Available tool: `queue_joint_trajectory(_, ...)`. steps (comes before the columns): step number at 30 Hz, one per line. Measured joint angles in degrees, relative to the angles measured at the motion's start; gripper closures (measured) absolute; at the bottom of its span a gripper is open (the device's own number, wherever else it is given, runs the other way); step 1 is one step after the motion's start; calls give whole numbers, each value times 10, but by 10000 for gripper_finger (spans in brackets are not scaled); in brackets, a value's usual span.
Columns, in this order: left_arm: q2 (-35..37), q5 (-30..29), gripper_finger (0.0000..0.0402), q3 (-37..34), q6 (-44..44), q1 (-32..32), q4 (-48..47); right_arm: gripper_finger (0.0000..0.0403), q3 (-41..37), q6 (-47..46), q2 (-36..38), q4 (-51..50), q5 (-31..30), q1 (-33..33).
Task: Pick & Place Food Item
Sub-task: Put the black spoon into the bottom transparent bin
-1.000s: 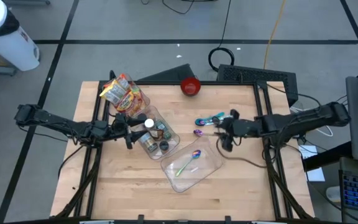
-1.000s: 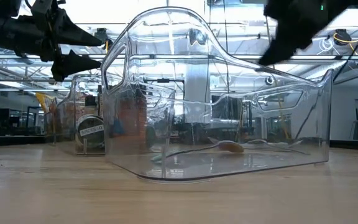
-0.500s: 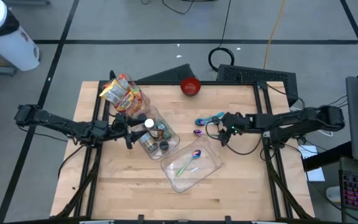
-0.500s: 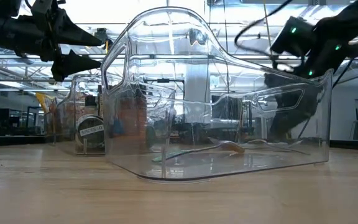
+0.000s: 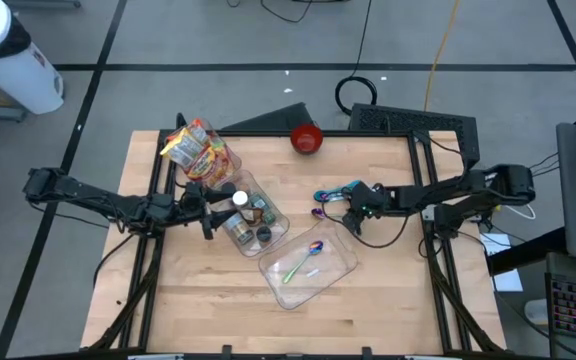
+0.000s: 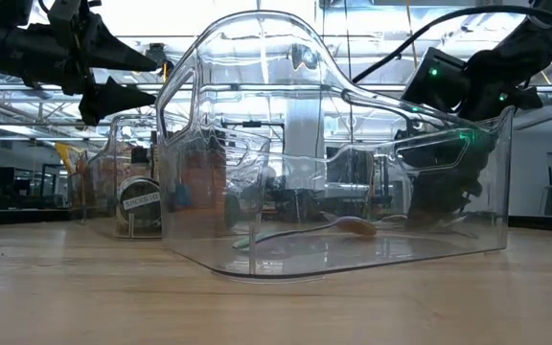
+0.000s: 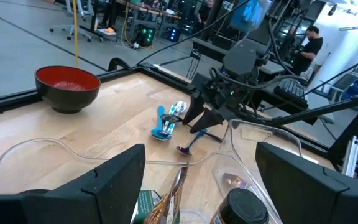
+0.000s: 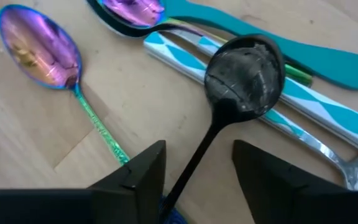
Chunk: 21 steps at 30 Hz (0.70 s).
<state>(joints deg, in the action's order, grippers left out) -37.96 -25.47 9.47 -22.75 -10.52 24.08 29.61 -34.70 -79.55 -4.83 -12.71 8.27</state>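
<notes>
Black, thin and stiff, the spoon (image 8: pixel 238 78) at frame centre looks light; we'd pinch its handle between the right gripper (image 8: pixel 194 171)'s parted jaws. Left gripper (image 7: pixel 197 180) waits open.

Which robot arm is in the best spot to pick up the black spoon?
Probably the right. Its right gripper is open around the black spoon, while the left gripper hovers over the clear bins.
</notes>
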Motion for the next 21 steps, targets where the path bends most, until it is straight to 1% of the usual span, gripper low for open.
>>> queue_joint_trajectory(3,0,0,89,0,0,0,0,250,0,-6,0,-1,-11,0)
queue_joint_trajectory(10,0,0,89,0,0,0,0,330,-1,-7,3,-5,-17,0)
queue_joint_trajectory(15,0,0,89,0,0,0,0,377,-1,-6,2,-1,-15,0)
queue_joint_trajectory(18,0,0,89,0,0,0,0,395,-1,2,4,1,-10,0)
queue_joint_trajectory(21,0,0,89,0,0,0,0,394,-2,9,13,1,-4,0)
